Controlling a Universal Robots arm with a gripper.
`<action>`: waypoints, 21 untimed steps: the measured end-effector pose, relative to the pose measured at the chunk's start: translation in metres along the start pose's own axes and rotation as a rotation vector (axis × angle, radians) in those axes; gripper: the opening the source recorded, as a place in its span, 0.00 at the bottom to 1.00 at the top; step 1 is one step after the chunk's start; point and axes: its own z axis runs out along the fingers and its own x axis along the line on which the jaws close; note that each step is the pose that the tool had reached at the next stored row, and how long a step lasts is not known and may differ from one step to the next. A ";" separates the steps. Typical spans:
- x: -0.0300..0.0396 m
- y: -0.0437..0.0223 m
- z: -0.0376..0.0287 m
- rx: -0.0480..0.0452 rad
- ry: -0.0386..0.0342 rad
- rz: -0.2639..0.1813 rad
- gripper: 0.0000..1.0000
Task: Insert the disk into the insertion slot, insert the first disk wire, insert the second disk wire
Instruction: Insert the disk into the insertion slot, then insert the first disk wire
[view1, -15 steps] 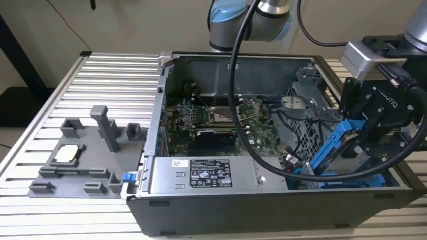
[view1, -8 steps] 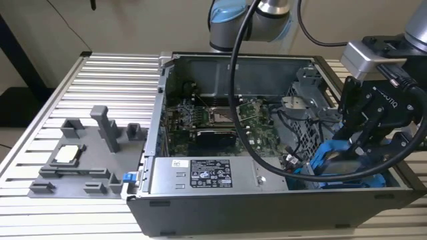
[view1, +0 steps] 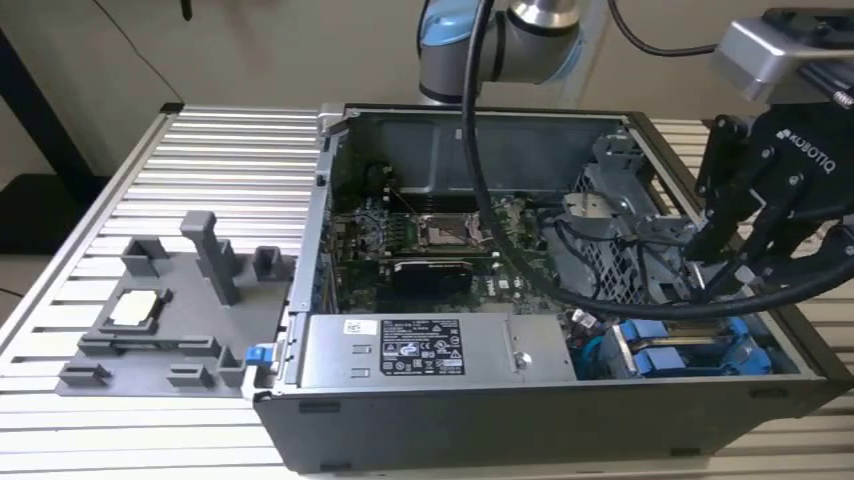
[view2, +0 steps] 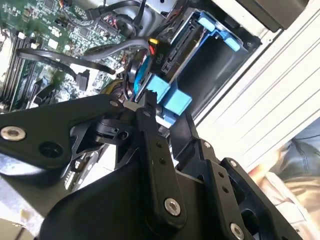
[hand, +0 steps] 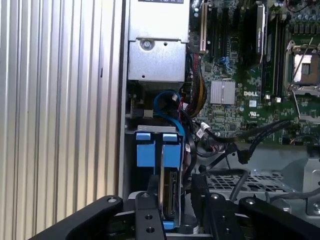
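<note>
The disk (hand: 169, 196) stands on edge in its blue frame, down in the insertion slot (view2: 215, 70) at the case's front corner, beside another blue-framed carrier (hand: 144, 152). My gripper (hand: 175, 194) straddles the disk's upper edge, one finger on each side, part open. In the second wrist view the gripper (view2: 135, 102) ends right at the blue tabs (view2: 167, 95), with the disk (view2: 175, 47) running on behind them. In the exterior view the gripper (view1: 714, 285) hangs over the blue frames (view1: 663, 360). Loose black wires (hand: 250, 145) and a blue wire (hand: 165, 100) lie next to the slot.
The silver power-supply box (view1: 414, 350) sits to the exterior view's left of the slot, with the motherboard (view1: 427, 240) behind it. A perforated grey cage (view1: 621, 240) stands beside my gripper. A grey fixture (view1: 160, 310) lies on the slatted table outside the case.
</note>
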 end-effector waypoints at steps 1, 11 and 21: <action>-0.0001 0.0002 -0.0047 0.0000 0.0001 0.000 0.40; -0.0003 0.0008 -0.0184 0.0000 0.0000 0.000 0.40; -0.0003 0.0007 -0.0179 0.0001 -0.0002 0.000 0.40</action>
